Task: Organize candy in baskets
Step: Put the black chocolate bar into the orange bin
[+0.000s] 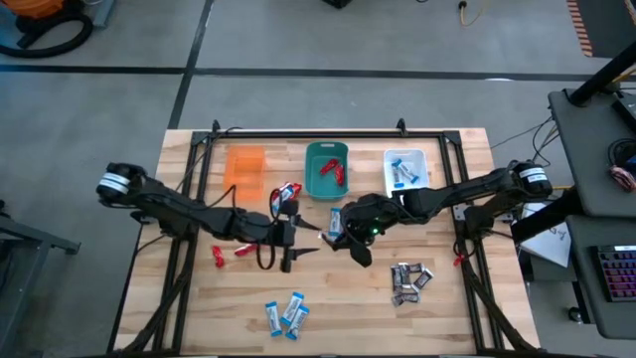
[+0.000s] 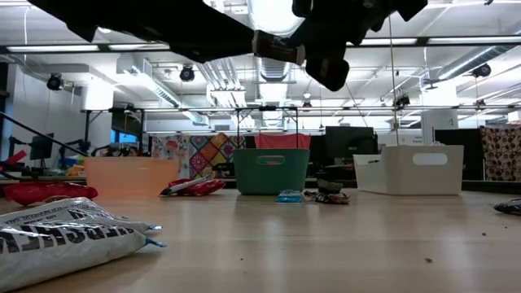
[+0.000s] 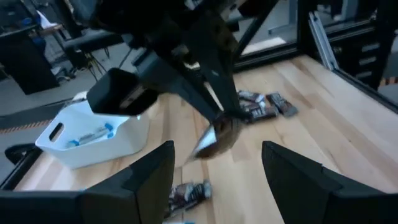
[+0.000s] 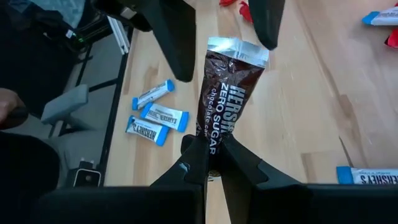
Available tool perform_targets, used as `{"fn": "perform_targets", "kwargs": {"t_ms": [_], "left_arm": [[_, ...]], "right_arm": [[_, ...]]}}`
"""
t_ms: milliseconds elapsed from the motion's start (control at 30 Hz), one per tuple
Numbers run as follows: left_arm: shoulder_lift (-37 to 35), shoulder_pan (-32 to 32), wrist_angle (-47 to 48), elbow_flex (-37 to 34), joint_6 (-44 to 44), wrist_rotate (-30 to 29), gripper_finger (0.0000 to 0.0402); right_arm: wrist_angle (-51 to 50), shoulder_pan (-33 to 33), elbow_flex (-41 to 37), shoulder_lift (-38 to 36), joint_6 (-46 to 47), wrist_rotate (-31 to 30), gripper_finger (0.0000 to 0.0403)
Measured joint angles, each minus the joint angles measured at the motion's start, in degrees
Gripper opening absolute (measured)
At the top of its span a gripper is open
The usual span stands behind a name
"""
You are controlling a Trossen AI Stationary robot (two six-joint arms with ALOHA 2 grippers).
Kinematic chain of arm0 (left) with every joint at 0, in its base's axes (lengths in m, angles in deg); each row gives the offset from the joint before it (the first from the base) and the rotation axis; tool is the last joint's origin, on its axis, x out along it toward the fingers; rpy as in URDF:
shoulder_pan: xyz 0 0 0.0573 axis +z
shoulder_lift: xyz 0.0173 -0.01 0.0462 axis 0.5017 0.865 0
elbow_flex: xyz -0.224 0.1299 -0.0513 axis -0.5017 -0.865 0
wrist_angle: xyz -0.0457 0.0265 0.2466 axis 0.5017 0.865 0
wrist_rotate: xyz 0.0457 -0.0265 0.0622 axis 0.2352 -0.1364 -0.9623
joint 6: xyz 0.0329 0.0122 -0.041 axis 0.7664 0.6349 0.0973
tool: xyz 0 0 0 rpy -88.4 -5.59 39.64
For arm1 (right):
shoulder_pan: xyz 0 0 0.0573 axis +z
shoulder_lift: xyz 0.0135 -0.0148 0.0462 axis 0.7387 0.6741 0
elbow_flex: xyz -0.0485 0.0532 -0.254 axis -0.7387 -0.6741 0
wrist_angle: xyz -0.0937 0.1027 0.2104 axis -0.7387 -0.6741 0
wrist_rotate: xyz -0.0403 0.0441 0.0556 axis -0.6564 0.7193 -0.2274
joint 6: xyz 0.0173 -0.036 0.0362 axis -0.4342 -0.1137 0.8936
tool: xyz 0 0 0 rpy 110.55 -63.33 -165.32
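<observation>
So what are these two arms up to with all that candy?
They're sorting wrapped candy into three baskets at the table's far side. The right tool is shut on a dark candy bar, held up over mid-table. The left tool is open right beside it, facing that bar. The teal basket has red candy in it, the white basket has blue, and the orange basket looks empty. More red, blue and dark candy lies loose on the table.

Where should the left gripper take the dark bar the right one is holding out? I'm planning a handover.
Take the free crimped end of the dark bar, opposite the right gripper, which pinches the other end. The left gripper is open and faces that end.
</observation>
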Motion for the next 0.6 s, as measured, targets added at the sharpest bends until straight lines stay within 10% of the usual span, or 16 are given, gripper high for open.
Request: {"fn": "perform_targets", "kwargs": {"t_ms": [333,600], "left_arm": [[3.78,0.86,-7.05,0.1,2.16,4.45,0.0197],[3.83,1.22,-7.22,0.31,2.49,4.48,0.0034]], "right_arm": [[-0.05,0.0,0.0,0.02,-1.46,0.11,0.0022],[-0.02,0.02,0.0,0.02,-2.08,0.05,0.0023]]}}
